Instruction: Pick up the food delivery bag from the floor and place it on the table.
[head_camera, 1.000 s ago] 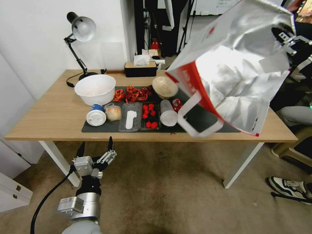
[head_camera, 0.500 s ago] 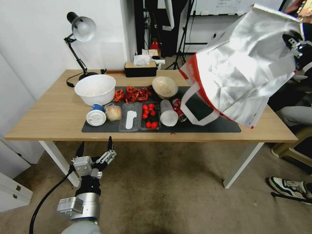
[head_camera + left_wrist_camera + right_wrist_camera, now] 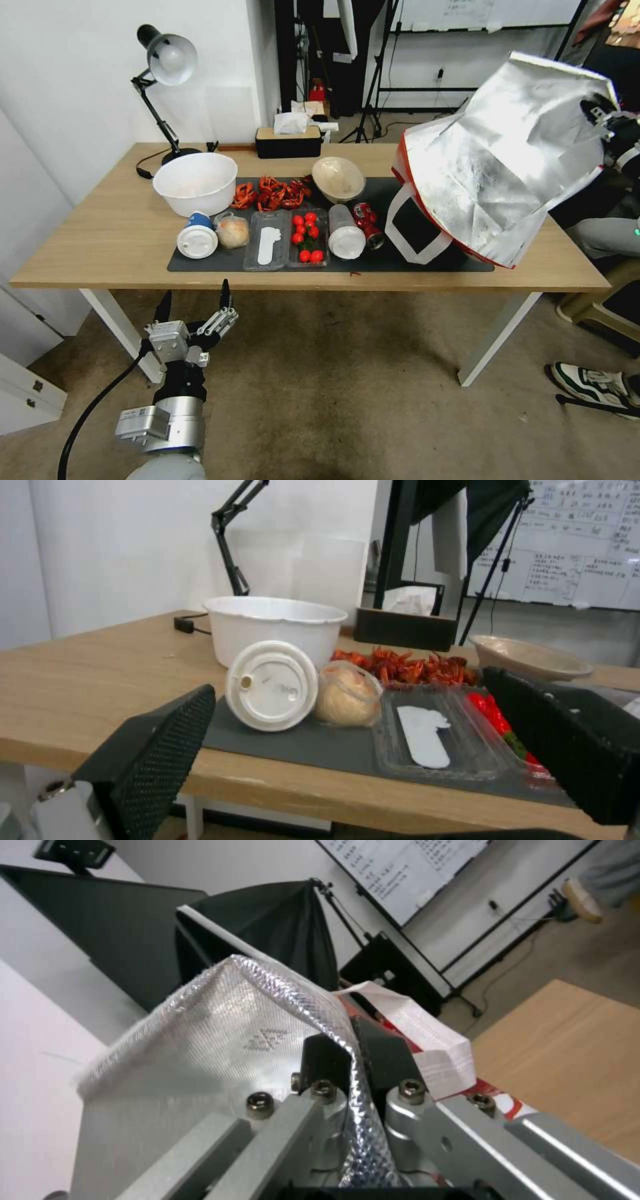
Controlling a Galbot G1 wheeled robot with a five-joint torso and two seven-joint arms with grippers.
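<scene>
The right gripper [image 3: 600, 113] is clamping the foil-lined rim of the food delivery bag [image 3: 507, 160] and holding it tilted over the right end of the table [image 3: 93, 233] — the right wrist view shows both pads pinching the silver edge [image 3: 347, 1050] between them. The bag's open mouth is facing the camera, silver lining showing, with a red side panel turned toward the tabletop. One white handle [image 3: 417, 230] is hanging down onto the dark grey mat [image 3: 213, 261], just beside a red can [image 3: 365, 223]; whether the bag's lower edge is resting on the wood cannot be told.

The left gripper [image 3: 195, 310] is idling low in front of the table's near edge, above the carpeted floor [image 3: 347, 387], fingers spread wide and holding nothing. Along the mat are sitting a white bowl [image 3: 195, 182], a lidded cup [image 3: 197, 240] on its side, a clear tray of tomatoes [image 3: 307, 238] and a heap of red crayfish [image 3: 270, 192] — all well apart from the bag.
</scene>
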